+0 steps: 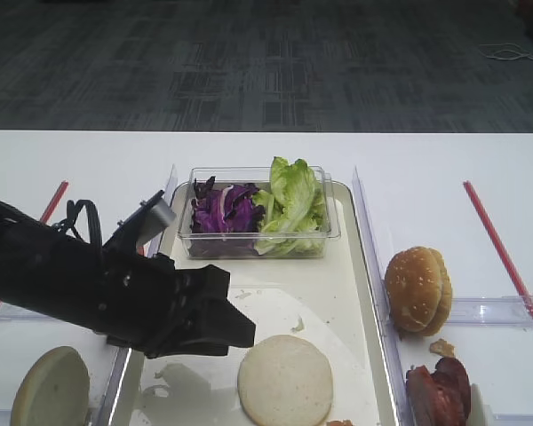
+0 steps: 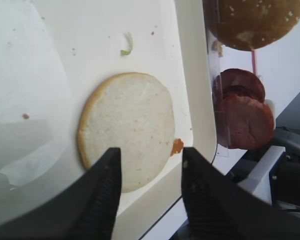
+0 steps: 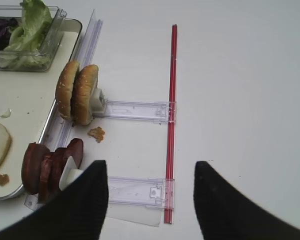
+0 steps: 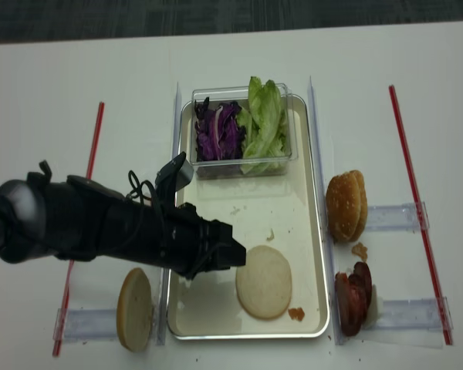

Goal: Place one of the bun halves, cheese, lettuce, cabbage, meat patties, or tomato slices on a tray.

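The left tool hangs low over the tray. Its two fingers stand apart and nothing is between them. A flat pale bun half lies on the tray just in front of the fingertips, a little to one side. In the left wrist view the bun half sits just past the two dark fingers, and I cannot see any of it pinched.

So it looks to me like this bun half is already down on the tray and the tool has let go. The good thing to do now is lift the tool straight up and away, so the fingers do not bump or drag the bun.

Another bun half stands on edge behind the tool, off the tray, on the bench. Ahead of the tool, past the far rim of the tray, are the sesame bun tops and the meat patties. A clear box off to the tool's side holds the lettuce and the purple cabbage.

The right tool waits over bare bench with its fingers wide apart and empty, close to the meat patties.
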